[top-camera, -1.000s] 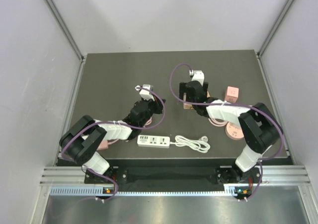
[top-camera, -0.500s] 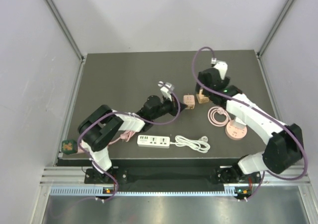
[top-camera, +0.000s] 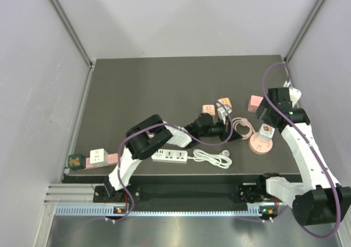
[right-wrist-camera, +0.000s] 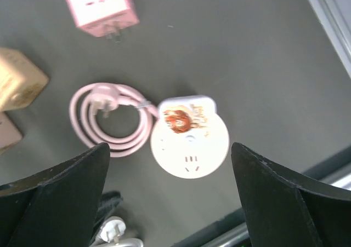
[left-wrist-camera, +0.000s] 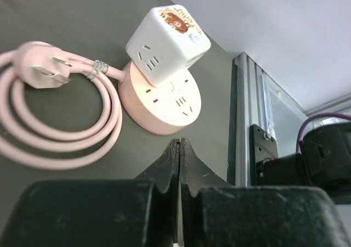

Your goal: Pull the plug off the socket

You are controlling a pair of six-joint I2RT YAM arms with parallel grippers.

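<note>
1. Pink round plastic socket disc (right-wrist-camera: 189,148) lies toward 4 o'clock on the dark table (top-camera: 137,88). The white cube plug adapter (right-wrist-camera: 185,115) is seated on the disc's 12 o'clock edge and is not yet pulled out.
2. Right gripper (top-camera: 265,114) hangs above them, its fingers (right-wrist-camera: 60,197) spread wide and holding nothing. If it descends off-centre, it could straddle the disc rather than the cube.
3. Left gripper (left-wrist-camera: 180,145) sits low at about 9 o'clock of the disc, fingers pressed together on nothing and not touching it. Nothing pins the socket down, so a pull would probably lift disc and cube together.
4. Pink coiled cord (left-wrist-camera: 60,121) with its pink three-pin plug (left-wrist-camera: 41,66) lies at 9 o'clock, joined to the disc. A dragged socket would tow the cord, and the left gripper could snag it.
5. Smooth cube faces may slip out of a shallow grip.
</note>
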